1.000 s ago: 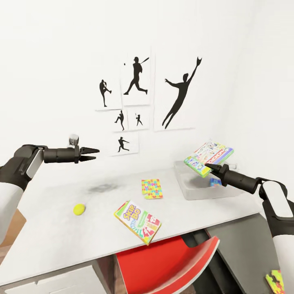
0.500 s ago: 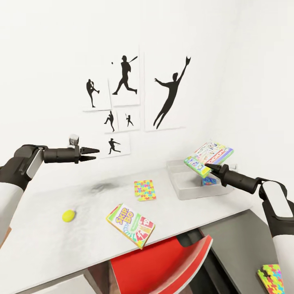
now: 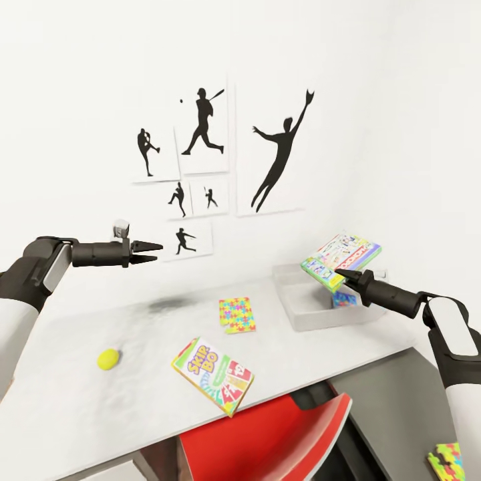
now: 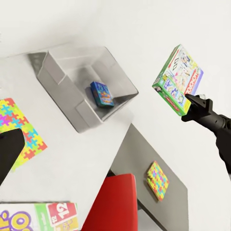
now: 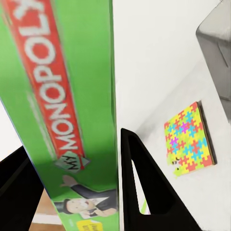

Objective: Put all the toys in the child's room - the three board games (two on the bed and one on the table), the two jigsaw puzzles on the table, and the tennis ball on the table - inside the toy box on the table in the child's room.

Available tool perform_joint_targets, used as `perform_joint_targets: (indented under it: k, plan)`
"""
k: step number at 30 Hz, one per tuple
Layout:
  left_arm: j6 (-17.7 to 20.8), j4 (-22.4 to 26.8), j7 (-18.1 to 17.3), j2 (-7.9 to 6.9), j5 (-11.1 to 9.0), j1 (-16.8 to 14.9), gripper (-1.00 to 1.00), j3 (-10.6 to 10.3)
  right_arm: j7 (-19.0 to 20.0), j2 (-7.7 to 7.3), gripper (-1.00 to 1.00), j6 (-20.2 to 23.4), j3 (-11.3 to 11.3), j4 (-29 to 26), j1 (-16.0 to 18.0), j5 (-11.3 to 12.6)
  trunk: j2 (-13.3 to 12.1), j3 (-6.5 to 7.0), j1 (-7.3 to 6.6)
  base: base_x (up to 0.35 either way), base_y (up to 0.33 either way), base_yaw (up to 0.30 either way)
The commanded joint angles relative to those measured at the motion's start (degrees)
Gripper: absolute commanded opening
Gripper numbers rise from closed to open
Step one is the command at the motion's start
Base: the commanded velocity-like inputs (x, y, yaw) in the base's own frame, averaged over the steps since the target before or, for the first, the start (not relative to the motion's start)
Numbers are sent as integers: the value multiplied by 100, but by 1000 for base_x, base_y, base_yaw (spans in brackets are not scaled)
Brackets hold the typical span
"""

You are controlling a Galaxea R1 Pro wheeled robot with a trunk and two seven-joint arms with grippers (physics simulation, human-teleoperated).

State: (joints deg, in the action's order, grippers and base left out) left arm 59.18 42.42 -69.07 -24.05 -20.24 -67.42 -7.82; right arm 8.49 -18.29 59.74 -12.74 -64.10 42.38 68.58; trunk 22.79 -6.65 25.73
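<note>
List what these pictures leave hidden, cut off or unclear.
- Head view: the small blue game box in the pale grey toy box is mostly hidden behind the right gripper.
- Head view: the multicolour jigsaw puzzle square on the dark grey cabinet is cut off at the picture's edge.
- Left wrist view: the green-edged SKIP-BO box is cut off at the picture's edge.

White wall with black sport silhouette prints; red chair beside dark grey cabinet.

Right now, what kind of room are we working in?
Most likely a child's bedroom or playroom: black sport silhouette prints hang on the white wall, and the table carries a SKIP-BO box, a jigsaw puzzle and a tennis ball.
</note>
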Motion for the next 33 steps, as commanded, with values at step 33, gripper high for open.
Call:
perform_joint_targets:
  k: [33]
  plan:
    - [25, -1, -4, 5, -8, -8, 100, -32, 28, 1, -100, 26, -9, 298, 15, -55, 13, -183, 5, 68, -5, 0]
